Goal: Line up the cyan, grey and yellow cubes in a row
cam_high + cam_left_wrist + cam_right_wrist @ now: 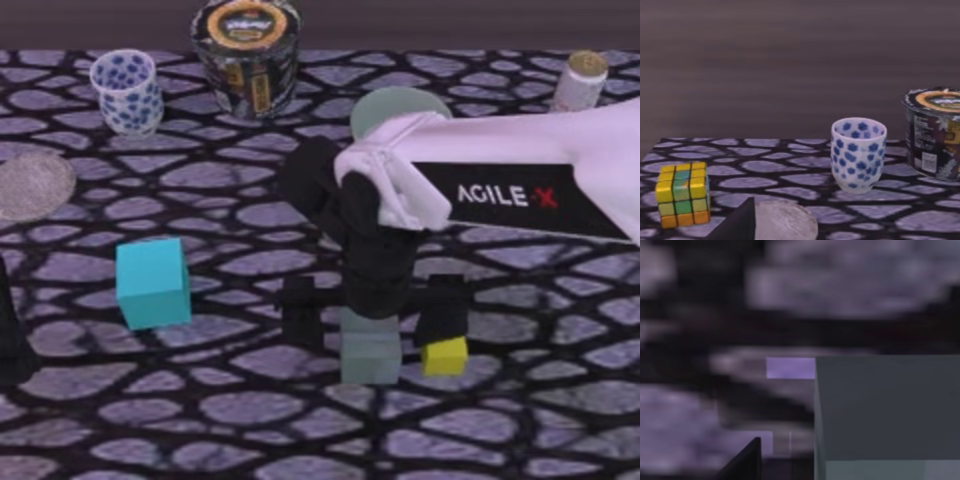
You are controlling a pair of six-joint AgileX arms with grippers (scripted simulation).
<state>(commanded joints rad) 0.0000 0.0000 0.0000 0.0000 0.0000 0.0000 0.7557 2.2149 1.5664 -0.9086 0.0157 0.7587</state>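
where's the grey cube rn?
Top view: the grey cube sits low and right of centre, between the right claw fingers, with the yellow cube just to its right and the cyan cube far left.

Desk [560, 420] has a dark surface with a purple cobblestone pattern. Far edge, left to right: blue-spotted white cup [127, 91], black round tub with orange-ringed lid [246, 42], pale green disc [385, 108] partly hidden under the arm, small white can with gold top [580, 80] near far right corner. Left edge: flat grey round disc [32, 184]. Cyan cube [153, 283] left of centre, well apart from the others. Grey cube [370, 346] near centre toward the near edge, yellow cube [444, 355] just beside it on its right. Left wrist view also shows a multicoloured puzzle cube [683, 194] on the desk near the grey disc.
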